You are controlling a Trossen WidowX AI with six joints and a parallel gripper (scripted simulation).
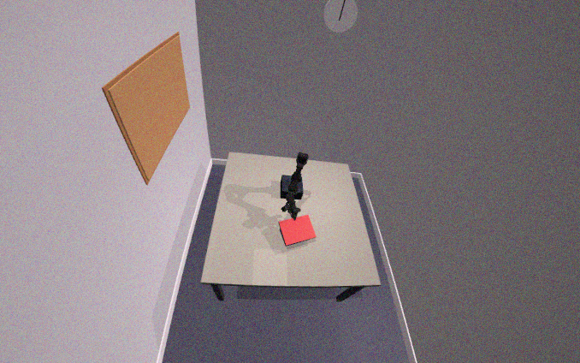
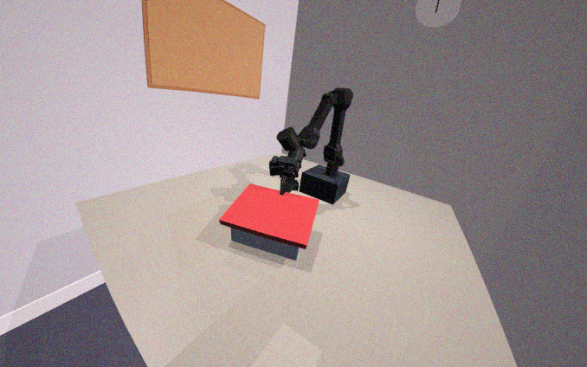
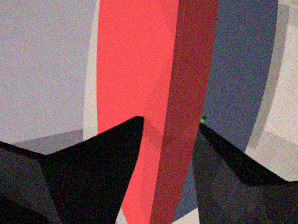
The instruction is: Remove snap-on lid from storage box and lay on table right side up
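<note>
The red lid [image 1: 298, 231] [image 2: 273, 214] [image 3: 135, 60] lies over the blue-grey storage box [image 2: 264, 244] [image 3: 240, 75] and overhangs it. Its red top faces up. Whether it is snapped down or slightly loose at the arm's side cannot be told. My gripper [image 1: 294, 219] [image 2: 282, 193] [image 3: 169, 128] is shut on the lid's edge on the side nearest the arm's base. In the wrist view one finger is over the lid's top and the other is by its underside, next to the box wall. The box stands on the table; its inside is hidden.
The arm's dark base block [image 1: 292, 187] [image 2: 325, 183] stands on the table [image 1: 334, 261] [image 2: 390, 277] behind the box. A brown board [image 1: 150, 107] [image 2: 203, 48] hangs on the left wall. A pale round disc [image 1: 334, 17] [image 2: 426, 10] is on the back wall.
</note>
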